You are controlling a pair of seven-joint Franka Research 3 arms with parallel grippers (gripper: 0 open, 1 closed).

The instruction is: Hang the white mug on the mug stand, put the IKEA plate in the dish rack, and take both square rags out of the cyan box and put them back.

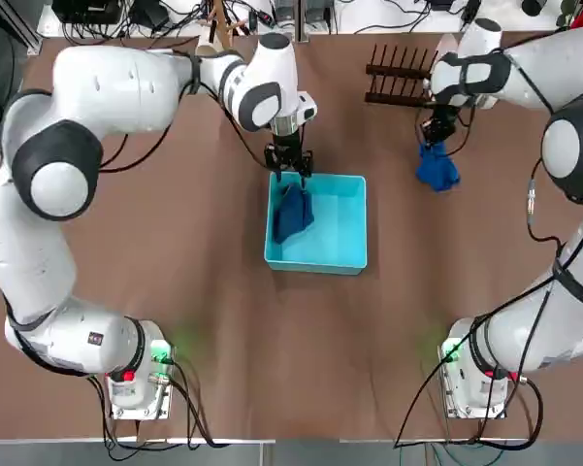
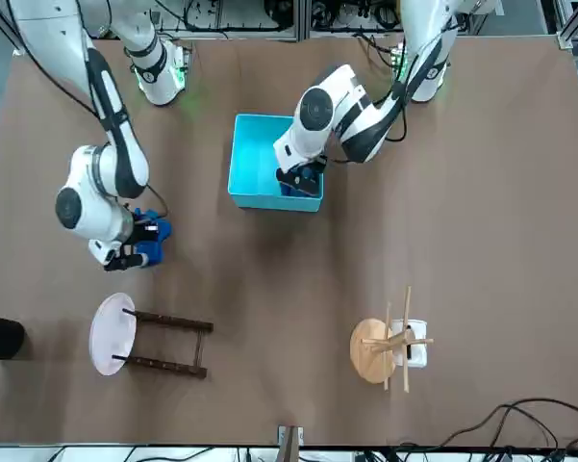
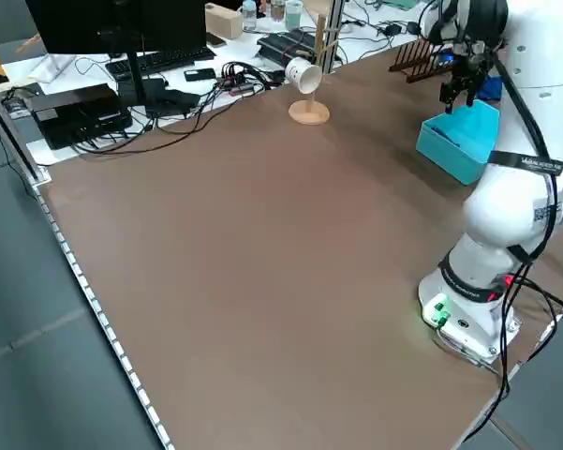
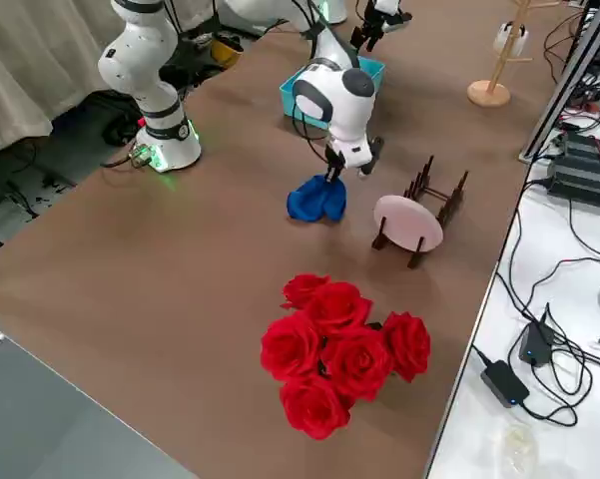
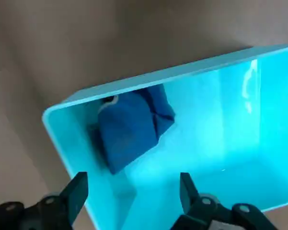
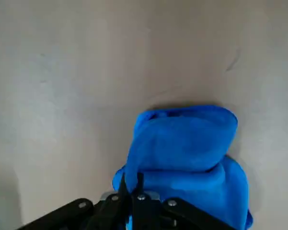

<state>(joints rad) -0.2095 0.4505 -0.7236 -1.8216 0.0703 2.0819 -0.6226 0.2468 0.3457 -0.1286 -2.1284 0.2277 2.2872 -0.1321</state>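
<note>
The right gripper (image 1: 437, 136) is pinched shut on the top of a bright blue rag (image 1: 437, 168), which hangs from it with its lower folds resting on the table between the dish rack (image 1: 398, 76) and the cyan box (image 1: 349, 218). The box lies toward the table's middle from that hand, so this rag would have to travel sideways over the box's near wall to go back in. The left gripper (image 5: 130, 189) hovers just above the far wall of the box with its fingers spread wide and nothing between them; directly below it a darker blue rag (image 5: 132, 124) lies crumpled against a corner of the box floor. The left arm is plainly the nearer to that rag, the right arm to the one outside. The white mug (image 2: 414, 354) already hangs on the mug stand (image 2: 385, 348), and the plate (image 2: 113, 334) stands in the dish rack.
</note>
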